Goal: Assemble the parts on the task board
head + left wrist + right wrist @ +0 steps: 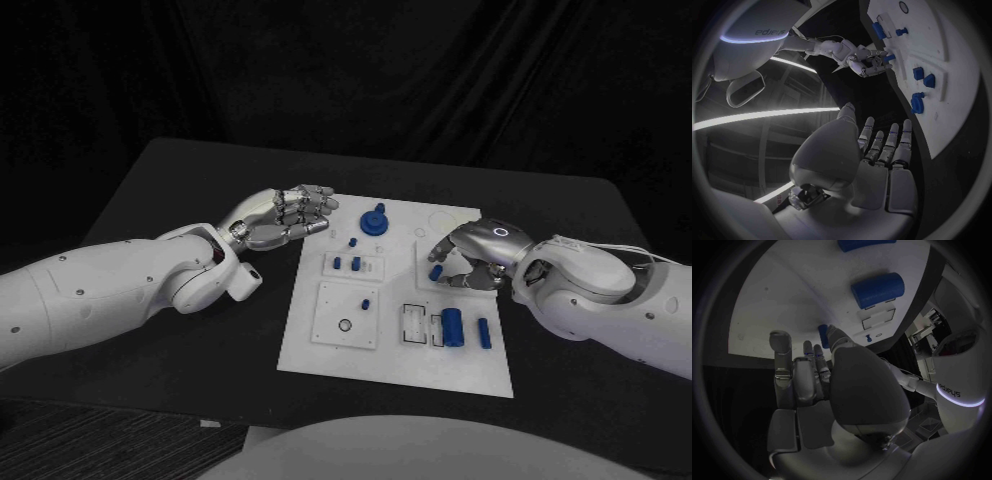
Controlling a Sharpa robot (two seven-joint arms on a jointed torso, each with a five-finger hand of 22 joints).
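- Task board [397,360] lies mid table [173,180], near edge toward me.
- Near right of the board: big blue cylinder [451,326] lying beside the outlined slots, thin blue bar [485,334] just right of it. The cylinder also shows in my right wrist view [877,289].
- Near left: a square plate with a small ring [345,325] and a small blue piece [366,302] on it.
- My right hand [473,256] is over the board's right middle, fingers curled down onto a small blue part [437,272]. Looks pinched at the fingertips [834,333], but I can't tell for sure.
- Mid left: two small blue pegs [346,263] standing up.
- My left hand [281,216] is off the board's far left corner, above the table, fingers loosely bent, holding nothing.
- Far: round blue knob [376,220] on the board, just right of my left hand.
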